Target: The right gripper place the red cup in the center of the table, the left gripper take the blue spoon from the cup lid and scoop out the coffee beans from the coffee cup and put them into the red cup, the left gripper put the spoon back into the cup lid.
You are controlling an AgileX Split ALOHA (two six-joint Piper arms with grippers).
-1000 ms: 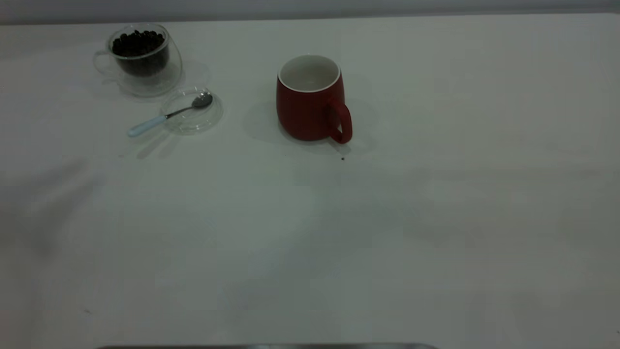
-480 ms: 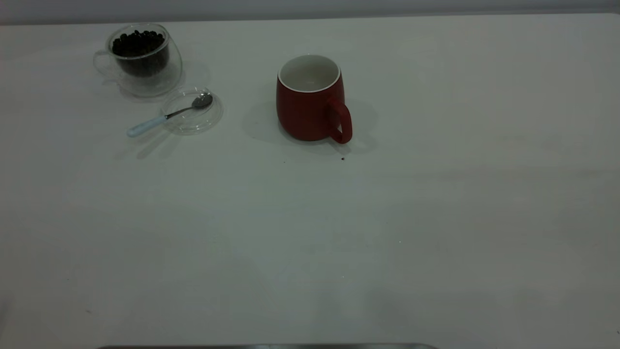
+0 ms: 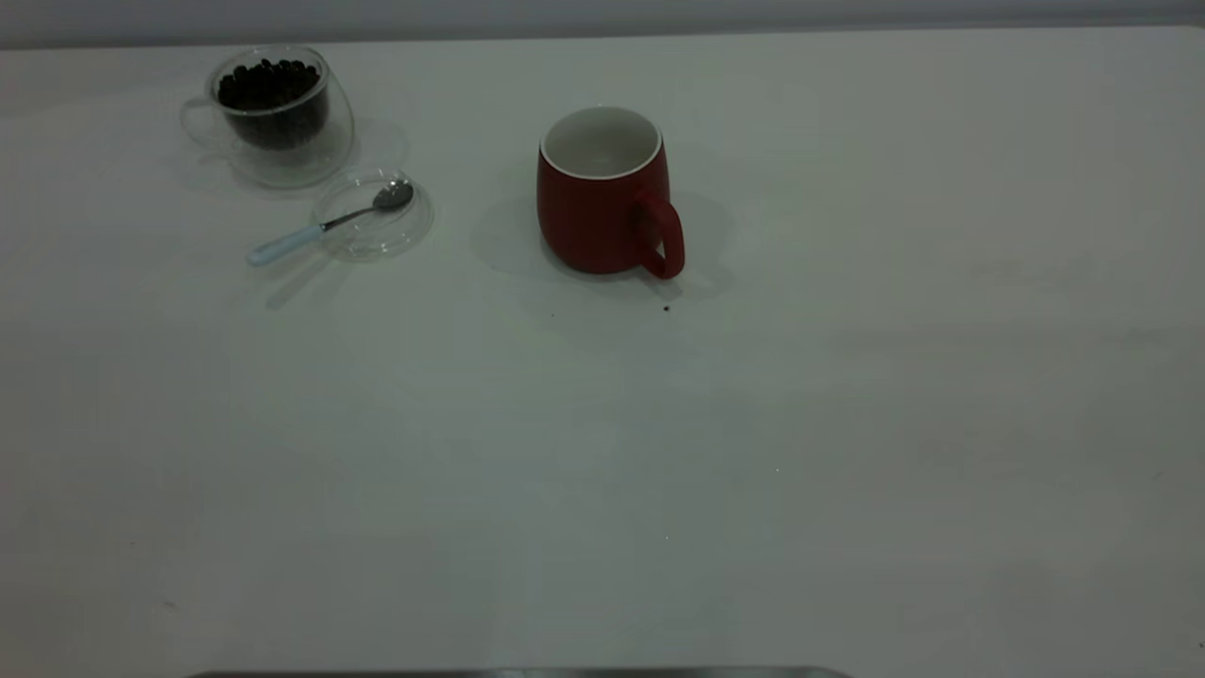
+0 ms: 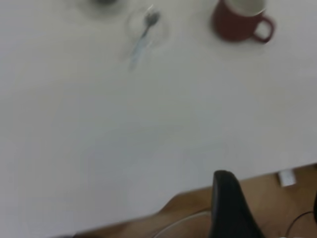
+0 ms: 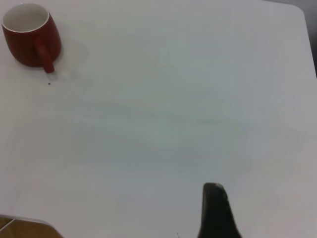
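hanging back over the near edge of the bench (image 3: 847, 424), the left end effector (image 4: 230, 208) and right end effector (image 5: 215, 213) each show one dark finger only, though both are open. farther in, the red cup (image 3: 603, 191) stands upright near the middle, handle facing the near side. beyond, at the left, the spoon (image 3: 325, 224) lies with its bowl in the lid (image 3: 375, 215). the glass cup (image 3: 273, 111) of beans (image 3: 268, 87) stands just behind it.
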